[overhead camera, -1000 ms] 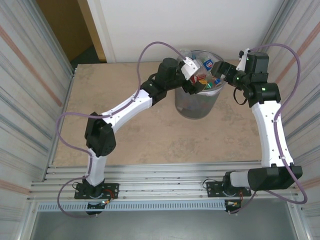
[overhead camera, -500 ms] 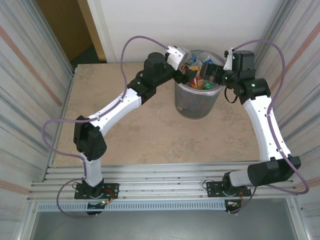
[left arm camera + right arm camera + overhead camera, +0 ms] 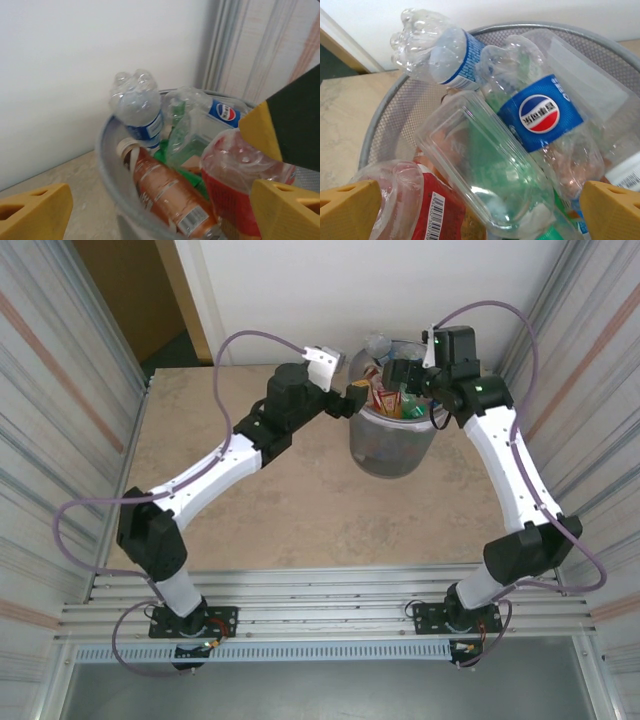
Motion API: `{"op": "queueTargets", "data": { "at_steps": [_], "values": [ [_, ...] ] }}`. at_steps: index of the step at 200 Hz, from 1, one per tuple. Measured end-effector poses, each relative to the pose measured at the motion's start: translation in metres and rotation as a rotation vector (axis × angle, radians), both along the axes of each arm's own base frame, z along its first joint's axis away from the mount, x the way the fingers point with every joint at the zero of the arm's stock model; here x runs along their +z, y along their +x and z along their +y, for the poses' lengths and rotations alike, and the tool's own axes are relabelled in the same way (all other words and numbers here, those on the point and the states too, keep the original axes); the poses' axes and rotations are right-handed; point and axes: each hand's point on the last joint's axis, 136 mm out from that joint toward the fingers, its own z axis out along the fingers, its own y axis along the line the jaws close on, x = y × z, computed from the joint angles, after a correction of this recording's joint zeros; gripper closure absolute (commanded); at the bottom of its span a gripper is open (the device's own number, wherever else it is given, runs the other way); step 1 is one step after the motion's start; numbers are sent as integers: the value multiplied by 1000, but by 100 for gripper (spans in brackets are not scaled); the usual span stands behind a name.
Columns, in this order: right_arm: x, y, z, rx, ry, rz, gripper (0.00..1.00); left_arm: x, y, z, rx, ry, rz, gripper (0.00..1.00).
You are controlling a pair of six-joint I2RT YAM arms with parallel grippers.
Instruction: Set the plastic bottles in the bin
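Bottles (image 3: 540, 112) sit heaped in the bin (image 3: 390, 445), left fingers (image 3: 35, 210) and right fingers (image 3: 347, 210) hang wide open and empty at the rim, so looks like wrap-up, next just back the left arm off and close the right fingers over the bin without clipping anything.

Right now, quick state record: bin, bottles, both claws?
bin: round grey mesh bin, upright at the table's far side
contents: piled to the rim with plastic bottles
top bottles: Pepsi-labelled bottle; clear blue-labelled bottle, base up; red-labelled bottle; brown-labelled bottle
left claw: open, empty, at the bin's left rim
right claw: open, empty, over the bin's opening
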Motion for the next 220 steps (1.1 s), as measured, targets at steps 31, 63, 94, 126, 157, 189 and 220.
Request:
{"op": "queueTargets", "data": {
  "at_steps": [31,63,94,126,157,189,220],
  "values": [
    [-1,17,12,10,-61,-11,1,-4,-4,24,65,-26,27,8],
    [-3,28,29,47,-113,-12,1,-11,1,39,113,-48,60,8],
    [9,32,41,72,-124,-35,1,-12,3,41,126,-69,78,8],
    [35,30,38,59,-120,-83,7,-17,3,35,105,-82,104,8],
    [46,20,33,54,-119,-93,6,-21,1,26,81,-79,126,8],
    [45,-8,27,47,-118,-65,3,-25,-4,29,90,-112,162,1],
    [36,-37,26,31,-118,-22,1,-47,-15,62,156,-143,239,1]
  ]
}}
